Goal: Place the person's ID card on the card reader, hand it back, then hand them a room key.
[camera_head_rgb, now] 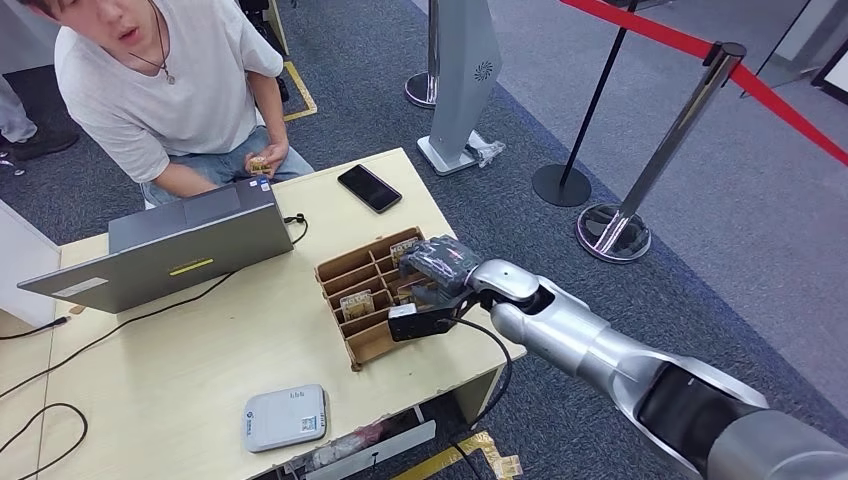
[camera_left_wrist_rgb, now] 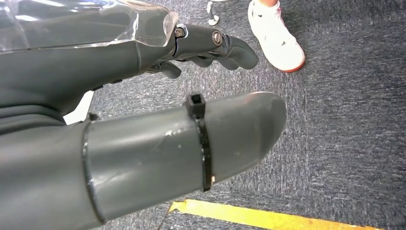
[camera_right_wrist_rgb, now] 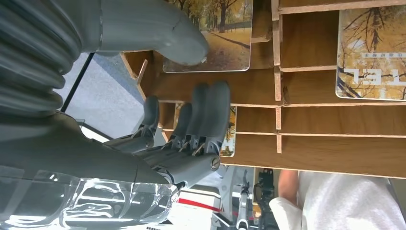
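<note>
Reaching over the wooden key box [camera_head_rgb: 372, 290], the right hand [camera_head_rgb: 437, 268] has fingers apart, holding nothing. Room keys [camera_right_wrist_rgb: 371, 48] sit inside it. The person holds a card [camera_head_rgb: 258, 164] beyond the box, so key-giving seems left.

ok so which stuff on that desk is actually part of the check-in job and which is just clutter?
Part of the job:
- card reader, near the desk's front edge
- wooden rack holding key cards
- right hand, over the rack
- small card in the person's hands, possibly the ID

Just lying about:
- laptop
- phone
- cables
</note>
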Robot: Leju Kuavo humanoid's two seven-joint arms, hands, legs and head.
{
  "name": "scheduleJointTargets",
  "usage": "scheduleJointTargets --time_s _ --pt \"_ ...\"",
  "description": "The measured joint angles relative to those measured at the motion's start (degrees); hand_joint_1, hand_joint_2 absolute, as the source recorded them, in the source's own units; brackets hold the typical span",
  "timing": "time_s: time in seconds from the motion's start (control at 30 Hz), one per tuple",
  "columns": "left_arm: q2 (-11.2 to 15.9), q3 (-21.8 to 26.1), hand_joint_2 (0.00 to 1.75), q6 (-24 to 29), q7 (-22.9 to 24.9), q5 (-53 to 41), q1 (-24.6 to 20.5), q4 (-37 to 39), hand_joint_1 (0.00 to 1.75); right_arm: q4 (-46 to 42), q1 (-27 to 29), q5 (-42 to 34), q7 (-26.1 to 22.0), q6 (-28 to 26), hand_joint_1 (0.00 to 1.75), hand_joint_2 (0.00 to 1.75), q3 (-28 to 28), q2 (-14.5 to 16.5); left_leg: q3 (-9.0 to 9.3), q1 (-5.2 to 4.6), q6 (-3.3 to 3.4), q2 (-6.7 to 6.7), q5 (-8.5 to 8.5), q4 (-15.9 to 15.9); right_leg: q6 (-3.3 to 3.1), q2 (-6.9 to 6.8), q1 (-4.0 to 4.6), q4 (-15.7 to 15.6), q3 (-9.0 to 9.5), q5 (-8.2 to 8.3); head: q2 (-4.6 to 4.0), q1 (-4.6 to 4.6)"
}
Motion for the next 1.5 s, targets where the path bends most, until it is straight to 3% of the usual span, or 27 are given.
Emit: scheduleJointTargets --time_s 0.7,1.03,1.5 --pt "0.0 0.1 0.00 0.1 1.2 0.1 0.0 0.0 0.00 1.8 -1.9 -1.3 -1.1 -0.1 0.68 1.75 2.6 -1.1 0.00 0.00 0.00 0.00 0.00 0.0 0.00 0.01 0.00 0.0 -0.01 0.00 0.00 0.00" --pt "0.1 0.3 0.00 0.1 1.5 0.3 0.0 0.0 0.00 0.0 -1.6 -2.0 0.0 -0.4 0.74 1.75 2.8 -2.8 0.01 0.00 0.00 0.00 0.00 0.0 0.00 0.01 0.00 0.0 -0.01 0.00 0.00 0.00" --pt "0.3 0.7 0.00 0.1 0.5 0.3 0.0 0.0 0.00 -6.0 -1.2 -3.1 0.9 2.5 0.77 1.75 2.9 -9.8 -0.02 -0.01 0.01 0.00 -0.01 0.0 0.00 0.00 -0.01 0.0 -0.02 0.00 0.00 -0.01"
